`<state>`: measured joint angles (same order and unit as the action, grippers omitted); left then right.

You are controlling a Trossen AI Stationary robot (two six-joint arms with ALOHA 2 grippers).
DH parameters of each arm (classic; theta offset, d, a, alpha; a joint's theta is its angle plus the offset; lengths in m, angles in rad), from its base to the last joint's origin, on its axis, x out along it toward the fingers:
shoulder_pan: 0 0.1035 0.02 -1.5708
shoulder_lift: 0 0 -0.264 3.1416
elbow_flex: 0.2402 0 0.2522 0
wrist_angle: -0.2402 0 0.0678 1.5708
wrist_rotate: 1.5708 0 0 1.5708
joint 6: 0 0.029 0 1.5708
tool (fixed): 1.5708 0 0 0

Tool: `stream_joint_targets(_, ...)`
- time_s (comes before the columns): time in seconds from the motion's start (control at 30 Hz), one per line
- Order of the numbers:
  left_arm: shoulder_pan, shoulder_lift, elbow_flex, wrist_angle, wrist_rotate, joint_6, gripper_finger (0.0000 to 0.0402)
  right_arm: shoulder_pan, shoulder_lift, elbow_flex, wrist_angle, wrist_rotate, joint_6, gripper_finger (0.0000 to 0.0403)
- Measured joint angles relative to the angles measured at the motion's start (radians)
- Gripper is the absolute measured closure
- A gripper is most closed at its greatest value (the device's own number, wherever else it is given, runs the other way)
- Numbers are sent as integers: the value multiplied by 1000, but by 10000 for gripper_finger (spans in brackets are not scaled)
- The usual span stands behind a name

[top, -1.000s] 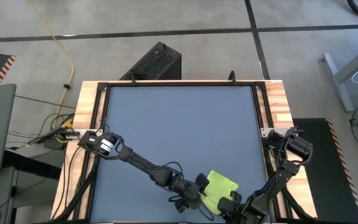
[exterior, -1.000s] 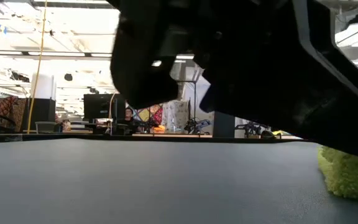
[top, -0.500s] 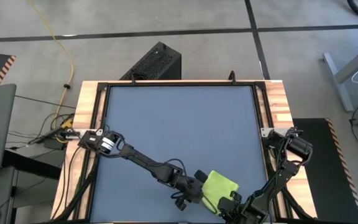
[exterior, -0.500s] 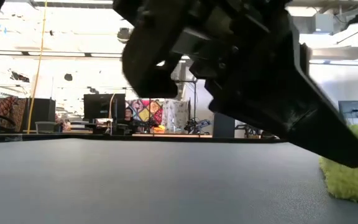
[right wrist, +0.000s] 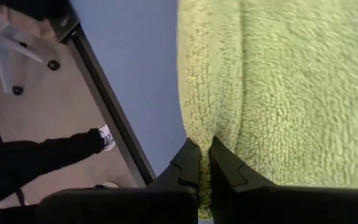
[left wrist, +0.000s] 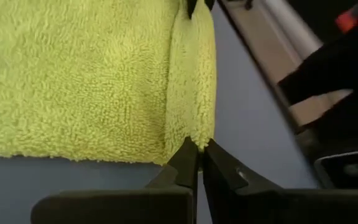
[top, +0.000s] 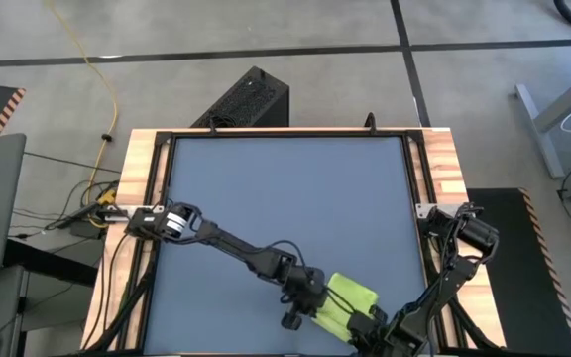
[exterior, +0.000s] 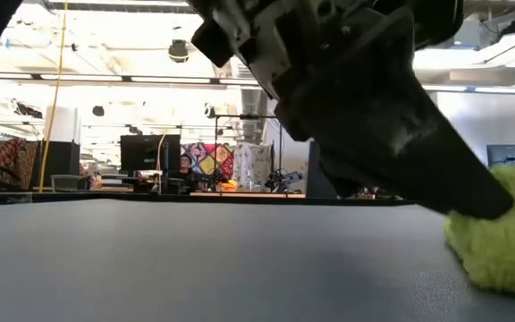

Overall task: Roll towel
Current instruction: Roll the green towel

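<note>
At the bottom of the high view, right of center, I see the towel (top: 346, 302) lying on the table (top: 285, 198) near its front edge. My right end effector (right wrist: 204, 158) is clenched on one folded edge; my left end effector (left wrist: 199, 163) is pinched on the opposite end. I judge the roll is just starting: next, turn both grips together evenly.

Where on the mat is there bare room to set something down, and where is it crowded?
The blue mat is bare from its far edge to its middle, between both wooden side rails. The near right corner is crowded: the left gripper and right gripper both pinch the towel there.
</note>
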<state>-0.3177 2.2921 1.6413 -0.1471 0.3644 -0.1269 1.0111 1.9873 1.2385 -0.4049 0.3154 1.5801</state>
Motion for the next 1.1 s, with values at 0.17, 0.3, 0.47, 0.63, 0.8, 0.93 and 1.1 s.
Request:
stream_joint_targets(0.17,34,0,1,-42,60,-189,401,-1,0,0,5,-10,68,371)
stream_joint_targets(0.3,42,0,1,-77,58,-235,401,-4,0,0,6,-10,126,355)
stream_joint_targets(0.47,42,0,1,-70,51,-237,401,-14,0,0,4,-30,165,330)
stream_joint_targets(0.63,43,-5,0,-60,56,-80,390,-15,0,0,2,-38,159,324)
stream_joint_targets(0.8,51,-41,-3,-64,73,60,339,-13,0,0,5,-43,159,323)
stream_joint_targets(0.93,62,-98,-3,-74,67,132,290,-13,0,0,7,-44,158,322)
stream_joint_targets(1.1,41,-150,-1,-56,58,325,259,-13,0,0,8,-44,158,322)
